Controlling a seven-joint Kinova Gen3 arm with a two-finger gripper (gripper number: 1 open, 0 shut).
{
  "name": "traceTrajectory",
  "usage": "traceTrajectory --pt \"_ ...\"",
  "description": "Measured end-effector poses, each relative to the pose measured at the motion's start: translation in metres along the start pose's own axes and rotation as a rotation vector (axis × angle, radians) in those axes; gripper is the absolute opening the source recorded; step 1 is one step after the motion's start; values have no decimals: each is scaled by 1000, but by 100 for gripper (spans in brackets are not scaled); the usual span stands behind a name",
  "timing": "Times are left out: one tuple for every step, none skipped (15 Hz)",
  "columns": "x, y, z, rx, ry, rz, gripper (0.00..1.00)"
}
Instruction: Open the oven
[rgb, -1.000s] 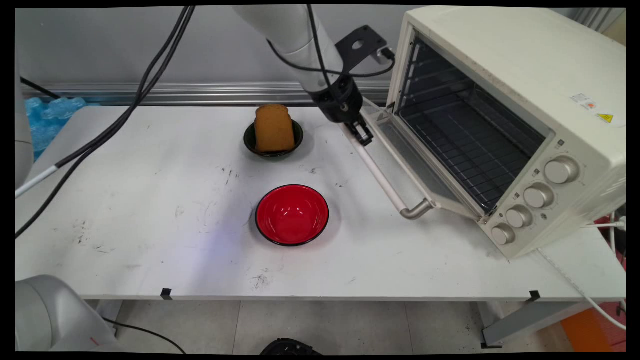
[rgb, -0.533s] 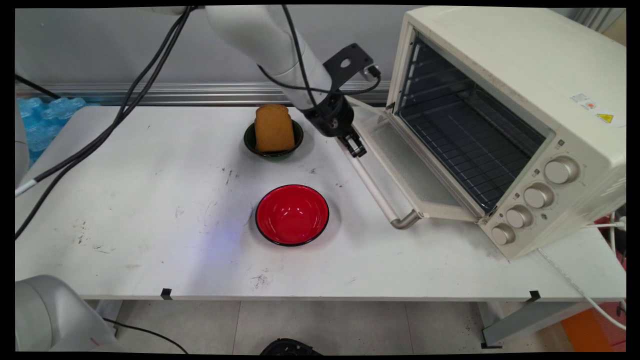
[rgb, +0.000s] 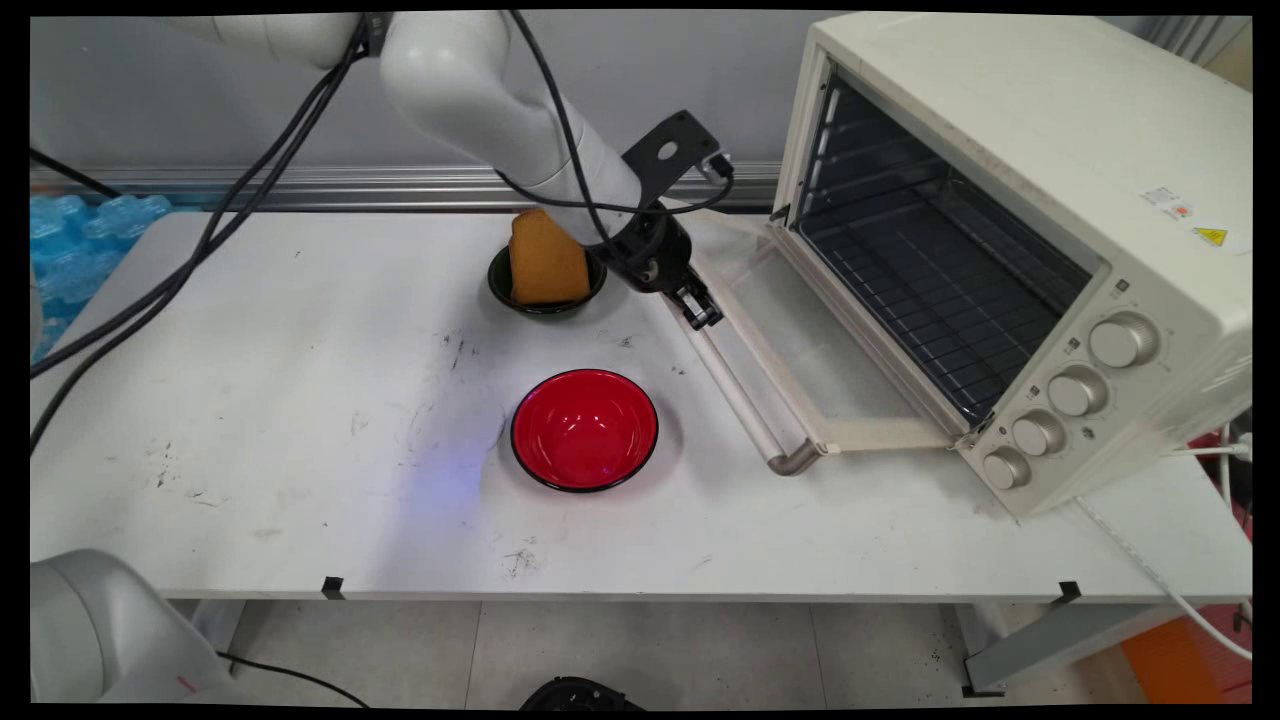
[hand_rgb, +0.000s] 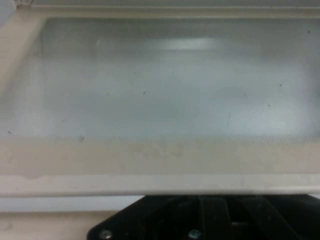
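The arm's black two-finger jaws (rgb: 703, 316) sit on the pale bar handle (rgb: 735, 395) of the cream toaster oven's (rgb: 1020, 250) lowered glass door (rgb: 800, 340), fully shut; steady downward pressure along the hinge's arc looks wisest, clear of the bread-filled dark bowl (rgb: 547, 290) just behind.

The main view looks down from above the near side of the white scuffed table (rgb: 300, 450), facing the grey wall, taking in the whole cream boxy toaster oven (rgb: 1010, 230). The hand view sits very close to that oven's lowered glass-paned door (hand_rgb: 170, 90), (rgb: 790, 340), the part both views share.
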Motion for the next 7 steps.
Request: traceTrajectory --pt "-4 -1 0 2 7 -2 0" --pt "-7 -2 0 5 12 -3 0" --pt "-11 -2 0 7 17 -5 0" --pt "-14 -3 -1 9 20 -5 0" --pt "-16 -3 -1 10 23 -6 0" --pt "-19 -3 -2 11 26 -6 0" --pt "-20 -3 -2 12 28 -6 0"
